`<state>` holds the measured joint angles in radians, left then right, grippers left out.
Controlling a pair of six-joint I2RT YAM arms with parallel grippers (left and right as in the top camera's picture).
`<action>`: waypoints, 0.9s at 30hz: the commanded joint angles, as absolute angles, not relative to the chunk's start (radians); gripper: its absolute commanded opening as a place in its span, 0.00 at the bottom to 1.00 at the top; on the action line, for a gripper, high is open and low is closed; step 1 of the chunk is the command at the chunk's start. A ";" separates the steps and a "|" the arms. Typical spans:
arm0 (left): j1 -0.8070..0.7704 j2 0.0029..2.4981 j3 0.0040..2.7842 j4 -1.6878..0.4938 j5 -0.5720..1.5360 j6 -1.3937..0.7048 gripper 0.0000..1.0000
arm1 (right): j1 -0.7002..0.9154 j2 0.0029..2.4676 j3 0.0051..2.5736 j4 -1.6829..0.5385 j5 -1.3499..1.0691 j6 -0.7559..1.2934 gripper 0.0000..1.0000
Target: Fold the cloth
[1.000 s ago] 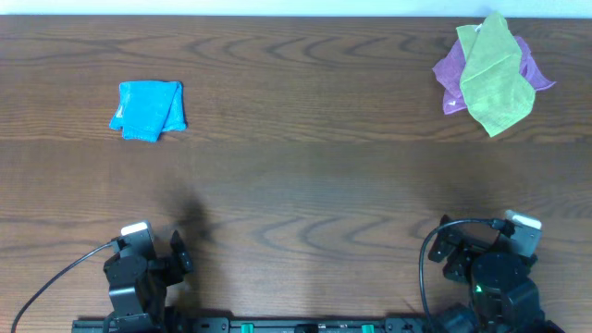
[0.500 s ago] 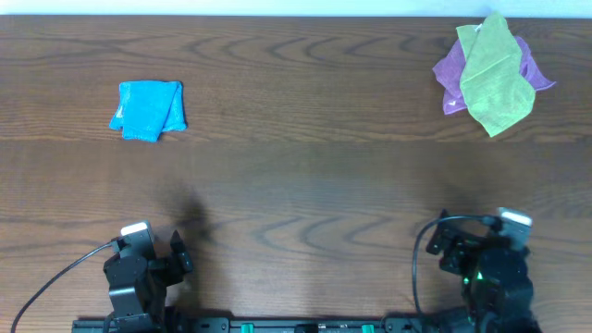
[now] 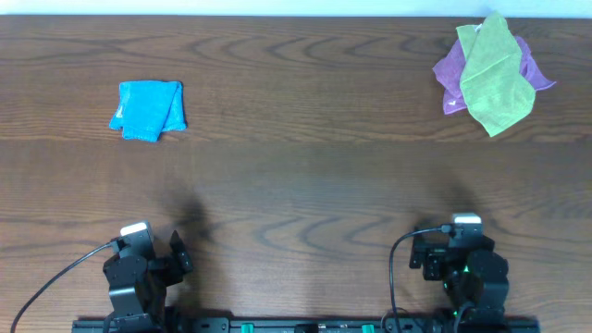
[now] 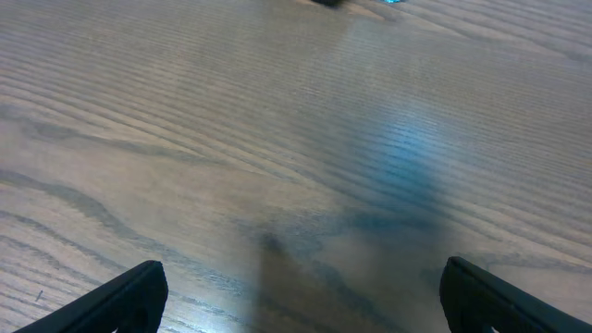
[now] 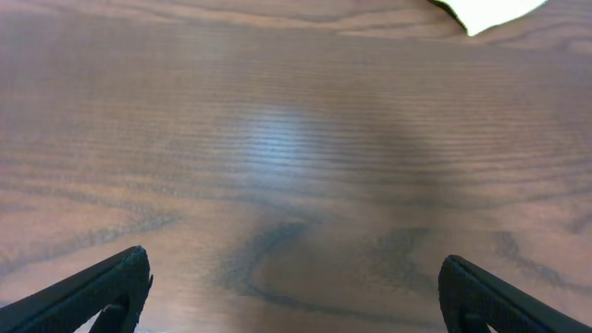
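Both my arms, left (image 3: 137, 277) and right (image 3: 472, 276), are chunky black housings. Each has a small white block (image 3: 135, 228) on top and a black cable (image 3: 55, 277) looping off one side. The fingertips (image 4: 129, 294) are plain black wedges.

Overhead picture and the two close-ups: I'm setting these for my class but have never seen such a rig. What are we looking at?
The overhead picture looks down on a table with a left arm and right arm at its near edge. Each close-up comes from a wrist camera, showing the left pincer and right pincer, both open and empty. On the table lie a folded blue cloth and, far right, a green cloth over a purple cloth.
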<state>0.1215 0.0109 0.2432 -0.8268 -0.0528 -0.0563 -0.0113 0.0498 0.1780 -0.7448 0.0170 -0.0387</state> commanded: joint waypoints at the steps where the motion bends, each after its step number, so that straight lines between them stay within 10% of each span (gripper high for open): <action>1: 0.117 0.004 0.236 -0.897 -0.086 -0.052 0.95 | -0.019 0.028 0.161 -0.740 -0.016 -0.129 0.99; 27: 0.117 0.004 0.236 -0.897 -0.086 -0.052 0.95 | 0.030 0.005 0.161 -0.740 -0.016 -0.147 0.99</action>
